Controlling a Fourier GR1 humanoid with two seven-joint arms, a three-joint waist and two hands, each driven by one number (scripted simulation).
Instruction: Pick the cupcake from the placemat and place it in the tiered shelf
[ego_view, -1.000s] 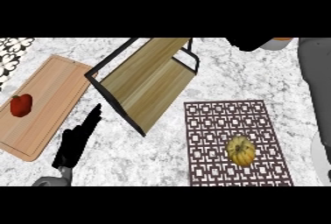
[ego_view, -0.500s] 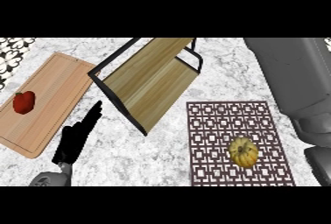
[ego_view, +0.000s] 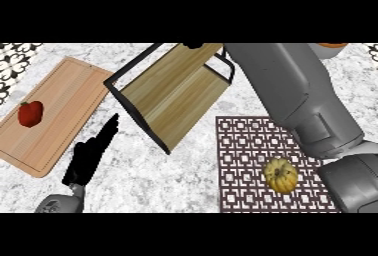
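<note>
The small pumpkin (ego_view: 281, 175), yellow-orange and ridged, sits on the lower right part of the brown patterned placemat (ego_view: 240, 165). The tiered shelf (ego_view: 177, 90), wooden boards in a black frame, lies up and left of the placemat. My right forearm (ego_view: 303, 95) reaches from the lower right corner up across the placemat's right side to the top edge, passing just right of the pumpkin. Only a black tip of my right hand (ego_view: 193, 46) shows over the shelf's far end. My left hand (ego_view: 92, 155) rests open on the counter at the lower left, far from the pumpkin.
A wooden cutting board (ego_view: 59, 110) lies at the left with a red fruit (ego_view: 30, 113) on it. An orange object (ego_view: 334, 45) peeks in at the top right. Marble counter (ego_view: 162, 175) shows between the left hand and the placemat.
My right forearm has swung in from the right edge and now stretches up over the placemat towards the shelf's far end. The pumpkin and left hand stay where they were.
</note>
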